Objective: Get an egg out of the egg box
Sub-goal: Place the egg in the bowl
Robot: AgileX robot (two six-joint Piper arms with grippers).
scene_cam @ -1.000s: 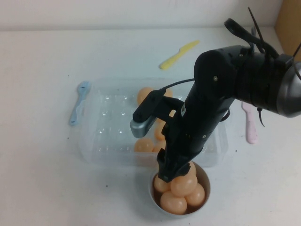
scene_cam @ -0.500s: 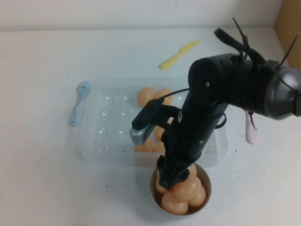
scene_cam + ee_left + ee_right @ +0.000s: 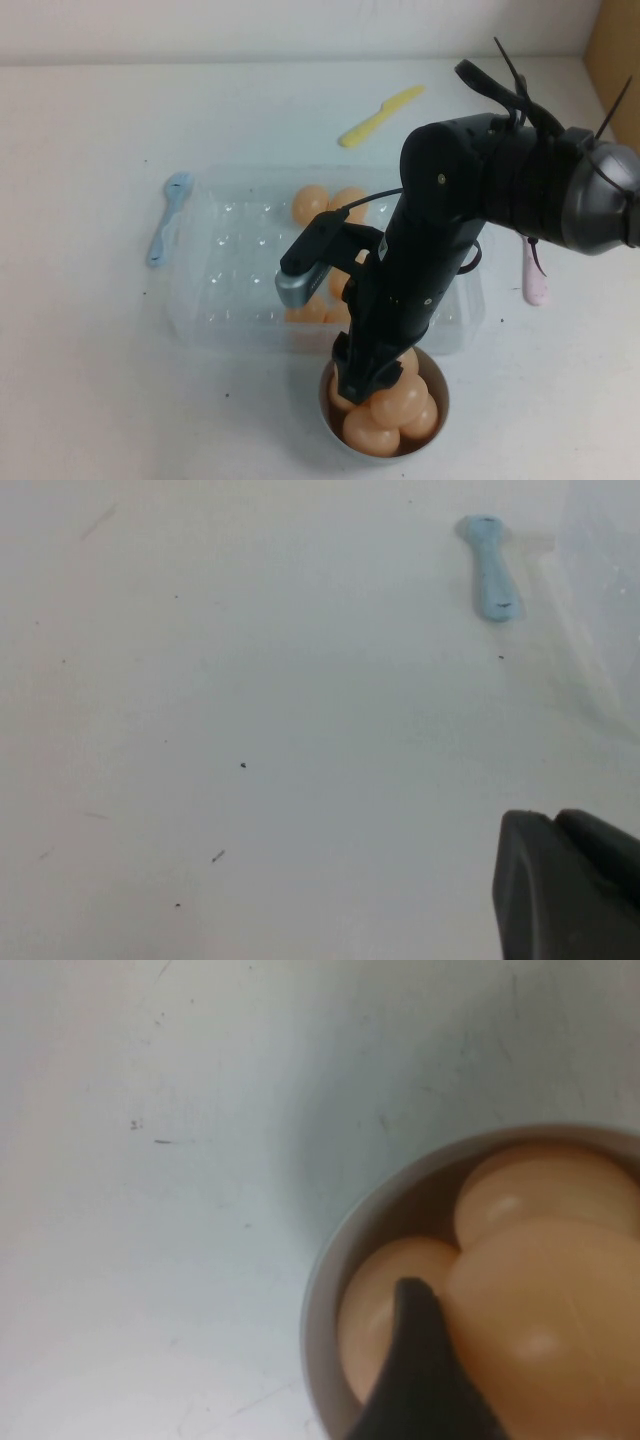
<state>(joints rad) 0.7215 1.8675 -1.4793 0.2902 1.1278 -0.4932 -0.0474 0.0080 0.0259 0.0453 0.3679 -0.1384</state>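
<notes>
The egg box [image 3: 230, 300] is a clear plastic tray in the middle of the table. A few peach eggs lie in it, two of them at its far side [image 3: 310, 203]; others are partly hidden behind my right arm. In front of it stands a small white bowl [image 3: 325, 405] piled with several eggs. My right gripper [image 3: 365, 380] is down in the bowl, right beside the top egg [image 3: 400, 398], which rests on the pile. That egg [image 3: 550, 1330] fills the right wrist view beside the bowl rim [image 3: 325, 1280]. My left gripper [image 3: 555, 820] hangs shut and empty over bare table left of the box.
A blue spoon [image 3: 168, 217] lies left of the box and also shows in the left wrist view [image 3: 488, 565]. A yellow plastic knife [image 3: 380, 115] lies behind the box. A pink utensil [image 3: 531, 265] lies at the right. A brown cardboard edge [image 3: 620, 50] stands at the far right.
My right arm swung slightly left and settled a little lower over the bowl during the first half second. Since then nothing visibly moves.
</notes>
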